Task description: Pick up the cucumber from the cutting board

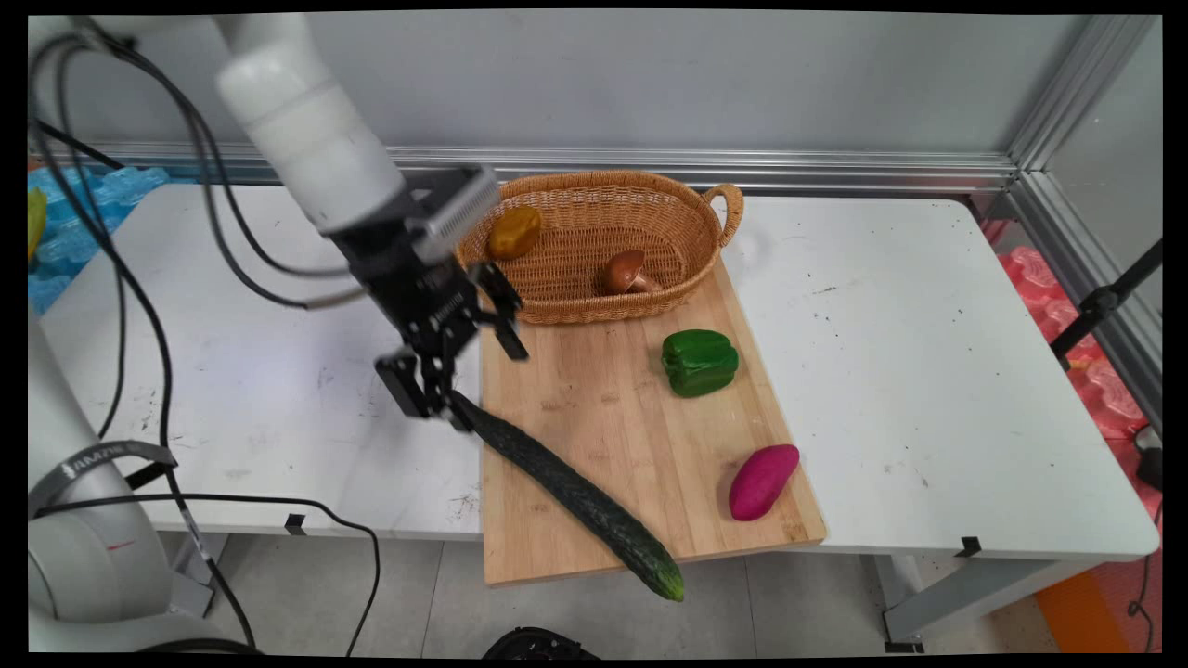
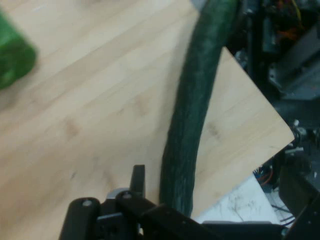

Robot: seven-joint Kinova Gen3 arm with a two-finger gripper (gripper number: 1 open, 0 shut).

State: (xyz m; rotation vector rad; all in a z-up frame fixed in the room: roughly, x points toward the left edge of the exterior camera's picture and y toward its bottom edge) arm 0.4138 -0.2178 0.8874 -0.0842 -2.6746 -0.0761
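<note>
The gripper (image 1: 452,378) stands wide open at the cucumber's (image 1: 575,496) 10 o'clock end, holding nothing. The cucumber lies diagonally across the cutting board (image 1: 594,408), its 4 o'clock tip overhanging the near edge. It looks long, stiff and bumpy-skinned, best held near its middle.

A rectangular wooden cutting board (image 1: 613,436) lies on the white table (image 1: 928,371). On its back part stands an oval wicker basket (image 1: 594,306), with a brown mushroom (image 1: 626,272) and a yellow-brown potato (image 1: 514,232) in it. On the board, a green bell pepper (image 1: 700,362) lies behind a purple sweet potato (image 1: 763,481); a long dark green cucumber (image 1: 575,496) crosses the left side, overhanging the front edge.
</note>
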